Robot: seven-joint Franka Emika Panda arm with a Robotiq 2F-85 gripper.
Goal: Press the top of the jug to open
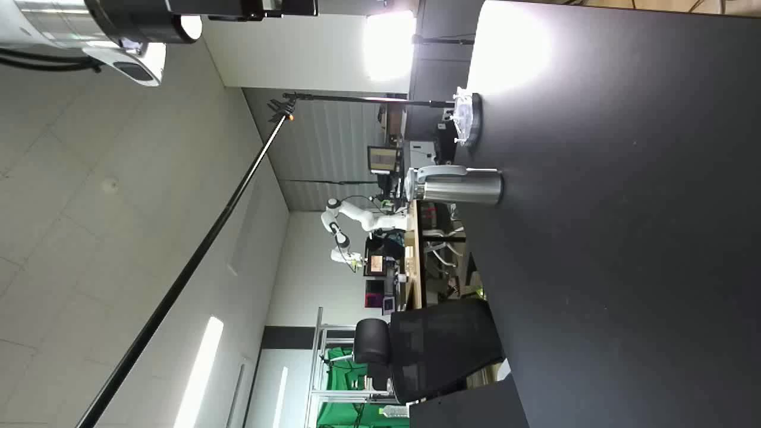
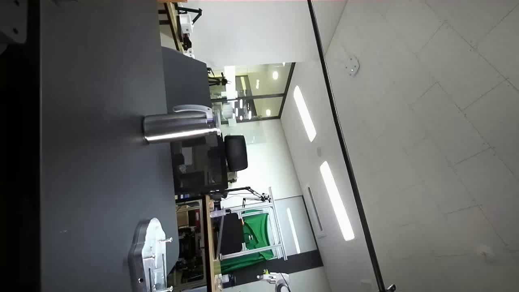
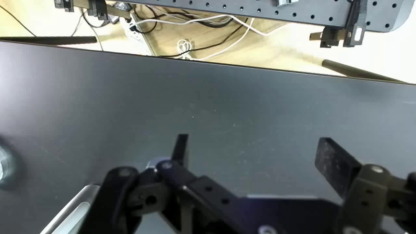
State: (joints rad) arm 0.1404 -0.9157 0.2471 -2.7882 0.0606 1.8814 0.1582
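Observation:
The silver-grey jug (image 1: 461,185) stands upright on the dark table in both exterior views (image 2: 176,127); both pictures lie on their side. Its pale grey handle (image 1: 440,172) runs along the body and its grey cap (image 1: 412,185) is at the top. My gripper (image 1: 279,8) is high above the table in an exterior view, apart from the jug and cut by the frame's edge. In the wrist view my gripper (image 3: 253,139) is open, with bare table between its fingers. A silver piece at the lower left there, likely the jug (image 3: 70,209), is partly hidden by the gripper.
The dark table (image 1: 594,238) carries a smaller silvery-white object on a base (image 1: 467,119), apart from the jug (image 2: 154,255). A black chair (image 1: 446,348) stands beyond the table edge. Cables (image 3: 208,48) lie on the floor below a perforated metal plate (image 3: 260,12).

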